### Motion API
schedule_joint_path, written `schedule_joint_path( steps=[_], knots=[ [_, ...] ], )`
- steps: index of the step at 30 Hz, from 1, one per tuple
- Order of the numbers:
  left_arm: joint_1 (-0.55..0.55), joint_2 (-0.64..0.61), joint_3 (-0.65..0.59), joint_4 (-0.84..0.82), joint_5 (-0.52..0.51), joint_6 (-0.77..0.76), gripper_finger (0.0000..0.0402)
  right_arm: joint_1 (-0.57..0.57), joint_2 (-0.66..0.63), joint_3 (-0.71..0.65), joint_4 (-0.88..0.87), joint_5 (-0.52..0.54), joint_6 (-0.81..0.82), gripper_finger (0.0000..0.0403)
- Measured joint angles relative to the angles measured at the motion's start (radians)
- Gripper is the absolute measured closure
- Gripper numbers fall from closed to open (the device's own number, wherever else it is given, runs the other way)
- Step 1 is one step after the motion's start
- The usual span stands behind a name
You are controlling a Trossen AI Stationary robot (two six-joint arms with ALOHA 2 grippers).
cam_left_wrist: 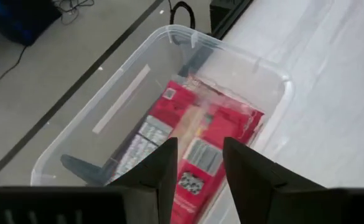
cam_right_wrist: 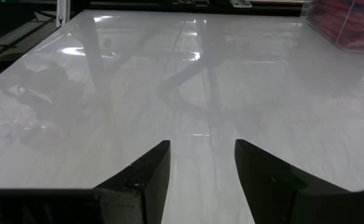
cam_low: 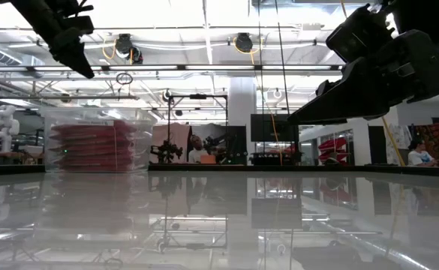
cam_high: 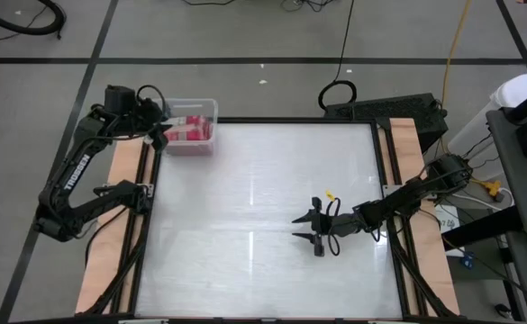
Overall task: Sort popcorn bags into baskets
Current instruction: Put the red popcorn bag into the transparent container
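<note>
The clear plastic basket (cam_high: 191,127) stands at the table's far left corner, and it shows in the low view as a clear bin (cam_low: 97,139) holding a stack of red popcorn bags (cam_low: 91,145). In the left wrist view the top bags (cam_left_wrist: 194,134) lie flat inside the basket (cam_left_wrist: 275,81), white-grey print up. My left gripper (cam_left_wrist: 199,163) hovers open above the basket (cam_high: 159,121), empty. My right gripper (cam_high: 315,229) is open and empty, low over the table's near right part (cam_right_wrist: 200,163).
The white table top (cam_high: 263,207) is glossy, framed by dark rails and wooden side boards (cam_high: 407,153). A small yellow tag (cam_high: 330,195) sits on the right arm's cable. Cables and equipment lie on the floor beyond the far edge.
</note>
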Motion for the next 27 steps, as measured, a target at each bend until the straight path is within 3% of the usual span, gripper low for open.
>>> schedule_joint_path(
  steps=[5, 11, 18, 21, 27],
  knots=[
    [-0.098, 0.0, -0.051, 0.028, -0.017, -0.031, 0.0272, 0.0, 0.0, 0.0, 0.0, 0.0, -0.001, 0.0232],
    [-0.285, 0.002, -0.158, 0.218, -0.36, -0.108, 0.0272, -0.002, 0.0, 0.0, 0.0, 0.001, -0.01, 0.0232],
    [-0.414, 0.12, -0.182, 0.323, -0.428, -0.201, 0.0271, -0.005, 0.0, 0.0, 0.0, 0.002, -0.041, 0.0232],
    [-0.424, 0.213, -0.172, 0.341, -0.465, -0.291, 0.0249, -0.015, 0.0, 0.0, 0.0, 0.003, -0.036, 0.0232],
    [-0.435, 0.368, -0.1, 0.351, -0.553, -0.403, 0.0162, -0.05, 0.0, 0.0, -0.001, 0.062, 0.001, 0.0232]
  ],
)
